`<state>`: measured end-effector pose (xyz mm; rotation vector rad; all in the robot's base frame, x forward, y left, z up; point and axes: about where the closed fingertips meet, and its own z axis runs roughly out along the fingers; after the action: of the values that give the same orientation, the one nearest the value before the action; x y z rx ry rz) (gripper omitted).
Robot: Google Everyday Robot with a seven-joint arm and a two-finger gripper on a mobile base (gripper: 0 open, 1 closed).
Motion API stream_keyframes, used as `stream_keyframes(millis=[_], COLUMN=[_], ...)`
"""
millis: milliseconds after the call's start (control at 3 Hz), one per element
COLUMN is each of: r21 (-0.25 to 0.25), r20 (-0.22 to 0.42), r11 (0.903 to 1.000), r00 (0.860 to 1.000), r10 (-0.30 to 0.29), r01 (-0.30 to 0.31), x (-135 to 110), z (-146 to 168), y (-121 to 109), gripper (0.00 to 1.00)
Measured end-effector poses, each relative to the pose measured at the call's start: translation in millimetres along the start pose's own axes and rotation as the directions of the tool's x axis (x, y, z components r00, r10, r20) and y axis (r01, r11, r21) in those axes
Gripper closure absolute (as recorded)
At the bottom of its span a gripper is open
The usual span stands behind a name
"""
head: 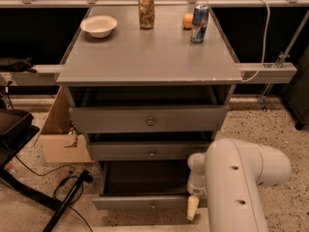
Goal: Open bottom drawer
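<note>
The bottom drawer (145, 203) is the lowest of three grey drawers and stands pulled well out, showing its dark interior (145, 178) and a small knob (153, 206) on its slim front. My gripper (192, 208) hangs at the drawer's right front corner, a pale fingertip pointing down beside the front panel. The white arm (241, 182) fills the lower right and hides the drawer's right end.
The middle drawer (151, 151) and the top drawer (149, 120) are slightly ajar. On the cabinet top stand a white bowl (99, 25), a brown can (146, 5), an orange (188, 21) and a blue can (199, 22). A cardboard box (60, 139) and cables (67, 187) lie left.
</note>
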<state>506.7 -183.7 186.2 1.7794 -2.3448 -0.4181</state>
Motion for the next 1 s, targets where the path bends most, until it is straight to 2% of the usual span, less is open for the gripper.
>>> stream_keyframes(millis=[333, 667, 1000], r21=[0.000, -0.009, -0.011], r20=[0.000, -0.005, -0.010], r11=[1.0000, 0.9953, 0.9827], r00=[1.000, 0.995, 0.983], r10=[0.000, -0.097, -0.185], r01=[0.000, 0.097, 0.185], x=[0.0, -13.3, -23.0], z=[0.0, 11.6, 20.4], y=[0.0, 2.4, 6.7], gripper=[0.00, 0.00, 0.00])
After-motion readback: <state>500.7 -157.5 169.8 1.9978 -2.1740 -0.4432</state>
